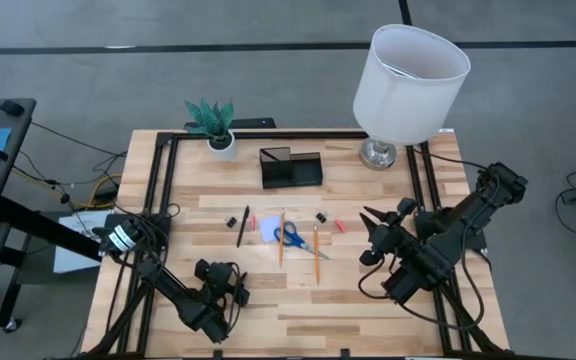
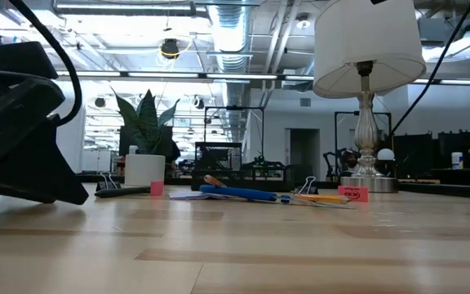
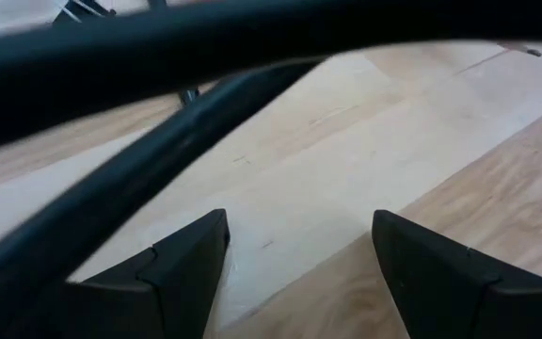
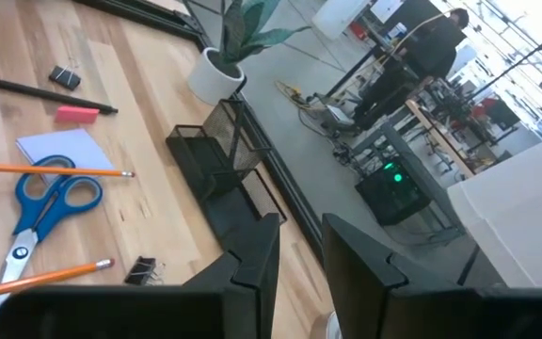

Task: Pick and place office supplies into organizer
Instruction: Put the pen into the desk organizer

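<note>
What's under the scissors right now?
The blue-handled scissors lie partly on the pale note pad, handles overlapping its corner. Anything beneath the covered part of the pad can't be seen.

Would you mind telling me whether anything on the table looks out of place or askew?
Nothing looks damaged or spilled. The blue-handled scissors, two wooden pencils and black pen lie loosely scattered mid-table, outside the black mesh organizer, which appears empty.

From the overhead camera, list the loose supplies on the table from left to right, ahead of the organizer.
Binder clip → black pen → small red bit → pale note pad → blue-handled scissors → second binder clip → second small red bit. The two pencils cross the pad and the scissors, so I leave them out.
</note>
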`<control>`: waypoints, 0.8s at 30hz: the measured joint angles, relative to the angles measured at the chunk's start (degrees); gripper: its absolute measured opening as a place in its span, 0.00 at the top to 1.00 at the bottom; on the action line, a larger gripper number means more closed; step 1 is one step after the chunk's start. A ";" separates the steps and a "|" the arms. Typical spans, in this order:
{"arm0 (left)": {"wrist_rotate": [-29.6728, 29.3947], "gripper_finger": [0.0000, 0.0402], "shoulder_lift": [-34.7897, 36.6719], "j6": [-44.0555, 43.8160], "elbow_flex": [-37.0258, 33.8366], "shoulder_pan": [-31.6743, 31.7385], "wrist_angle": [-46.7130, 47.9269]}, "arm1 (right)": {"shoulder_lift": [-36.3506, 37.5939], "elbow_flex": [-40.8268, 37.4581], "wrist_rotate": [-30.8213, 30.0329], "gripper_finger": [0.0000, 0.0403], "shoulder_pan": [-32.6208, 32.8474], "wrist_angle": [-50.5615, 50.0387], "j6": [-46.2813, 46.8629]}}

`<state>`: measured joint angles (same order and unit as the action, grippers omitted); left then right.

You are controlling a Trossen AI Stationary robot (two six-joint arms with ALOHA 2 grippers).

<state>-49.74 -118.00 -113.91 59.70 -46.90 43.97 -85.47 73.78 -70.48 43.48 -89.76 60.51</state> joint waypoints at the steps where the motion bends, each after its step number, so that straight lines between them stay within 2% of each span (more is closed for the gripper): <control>1: -0.11 0.34 -0.02 0.32 0.02 0.18 0.02 | 0.00 0.00 0.00 0.81 0.00 0.00 0.00; 8: -1.50 0.34 -0.19 3.28 -0.08 1.54 0.31 | 0.00 0.00 0.01 0.81 0.00 0.05 0.00; 24: -3.03 0.34 -0.19 0.88 -3.69 2.45 1.03 | 0.00 0.00 0.66 0.81 0.02 0.00 -1.28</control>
<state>-52.77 -118.19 -113.03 56.01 -44.45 45.00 -85.47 73.78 -69.82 43.51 -89.76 59.24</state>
